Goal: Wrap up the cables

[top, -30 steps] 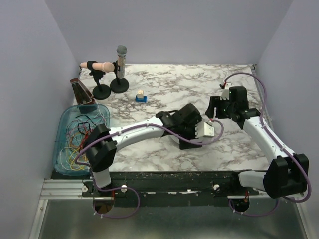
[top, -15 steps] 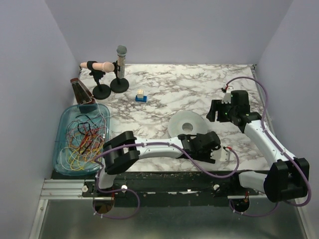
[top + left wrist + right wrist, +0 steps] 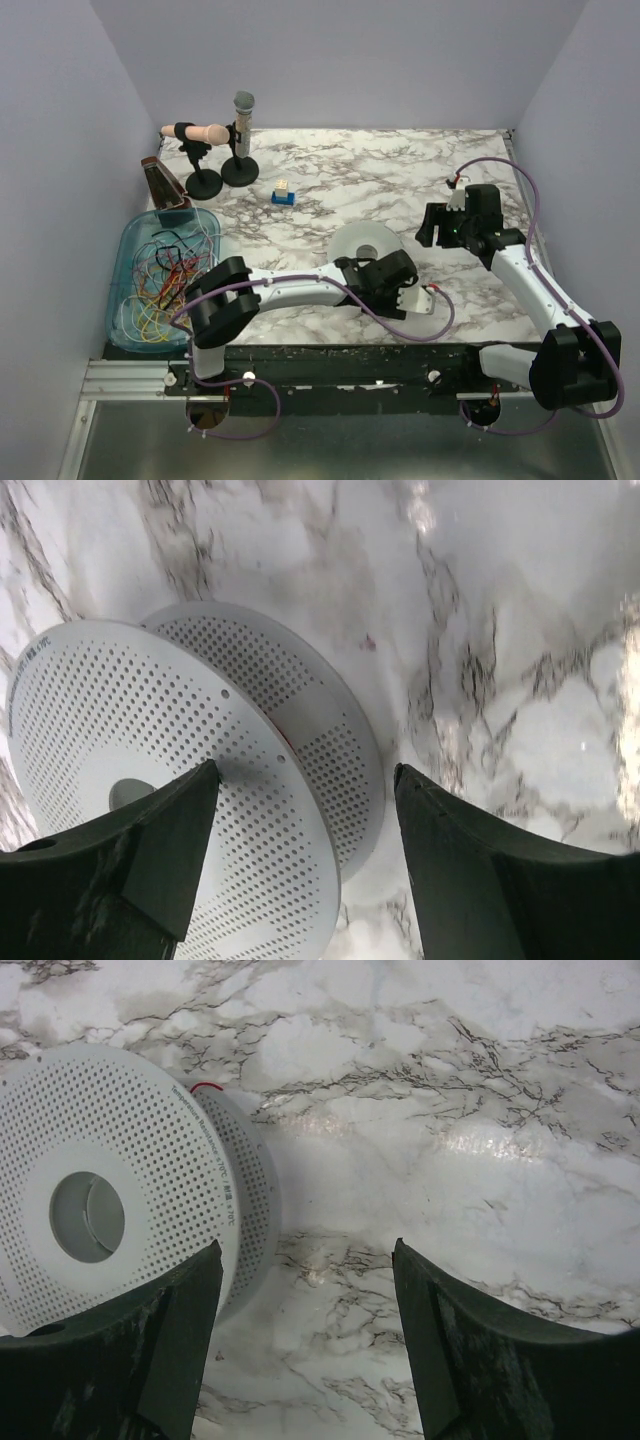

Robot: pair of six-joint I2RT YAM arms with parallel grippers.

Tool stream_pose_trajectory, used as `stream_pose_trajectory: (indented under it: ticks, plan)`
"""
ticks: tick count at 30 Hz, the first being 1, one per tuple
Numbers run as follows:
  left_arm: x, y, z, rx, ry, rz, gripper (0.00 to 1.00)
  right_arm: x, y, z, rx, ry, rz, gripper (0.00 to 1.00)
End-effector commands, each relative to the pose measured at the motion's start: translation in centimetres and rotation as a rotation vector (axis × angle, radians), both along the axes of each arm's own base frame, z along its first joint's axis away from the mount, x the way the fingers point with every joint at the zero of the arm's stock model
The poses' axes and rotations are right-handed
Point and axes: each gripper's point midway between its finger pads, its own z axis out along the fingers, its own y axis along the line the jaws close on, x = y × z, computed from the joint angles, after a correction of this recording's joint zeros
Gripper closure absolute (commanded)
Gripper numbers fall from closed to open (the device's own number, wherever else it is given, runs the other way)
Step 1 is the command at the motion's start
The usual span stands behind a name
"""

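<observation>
Left pincer (image 3: 305, 780) gapes over spool (image 3: 120, 710) (cables (image 3: 165, 275) lie in tub (image 3: 118, 300)).

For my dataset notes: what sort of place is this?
Probably a laboratory robot test cell: plain lilac walls box in a marble-patterned table, with two white robot arms bolted on a metal rail at its near edge.
</observation>
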Motion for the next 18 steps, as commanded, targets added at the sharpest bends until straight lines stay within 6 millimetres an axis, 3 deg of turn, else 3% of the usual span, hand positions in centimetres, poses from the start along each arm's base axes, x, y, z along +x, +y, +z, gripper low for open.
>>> stream_pose_trajectory:
  ticks: [1, 11, 18]
  plan:
    - [-1.3, 4.7, -0.7, 0.096, 0.075, -0.095, 0.22, -0.1, 0.3, 0.3, 0.027, -0.012, 0.005, 0.23]
    - [2.9, 10.4, -0.5, 0.164, 0.074, -0.086, 0.22, 0.0, 0.4, 0.5, 0.032, -0.019, 0.010, 0.23]
    - [4.3, 12.2, 0.6, 0.174, 0.055, -0.128, 0.20, 0.1, 0.4, 0.6, 0.032, -0.021, 0.010, 0.23]
